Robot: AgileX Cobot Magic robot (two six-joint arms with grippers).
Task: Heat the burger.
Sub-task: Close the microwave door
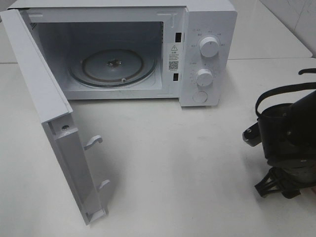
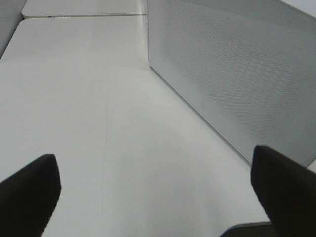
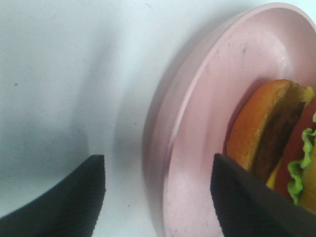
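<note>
The microwave (image 1: 123, 49) stands at the far edge of the surface (image 1: 173, 163) with its door (image 1: 54, 128) swung fully open toward the near left corner, the glass turntable (image 1: 112, 66) bare inside; the burger (image 3: 276, 143) does not show in the high view at all, and only the right wrist view finds it, lying tipped on its side on a pink plate (image 3: 197, 148), bun edge, dark patty and lettuce frill facing the camera; judging by where the right arm sits, that plate is likely off past the right edge of the high view; the right gripper (image 3: 158, 197) has its fingers (image 3: 74, 202) spread wide with the plate's rim between them, nothing pinched; the left gripper (image 2: 155, 192) also has its fingers spread and empty, beside the outer face of the open door; the likely trouble lies in the grasp: closing on the thin sloped rim could let the plate slip or tilt, and a burger already on its side may roll off or shed its layers; a carry toward the cavity might also clip the front frame or the door latches if the plate rides low.
</note>
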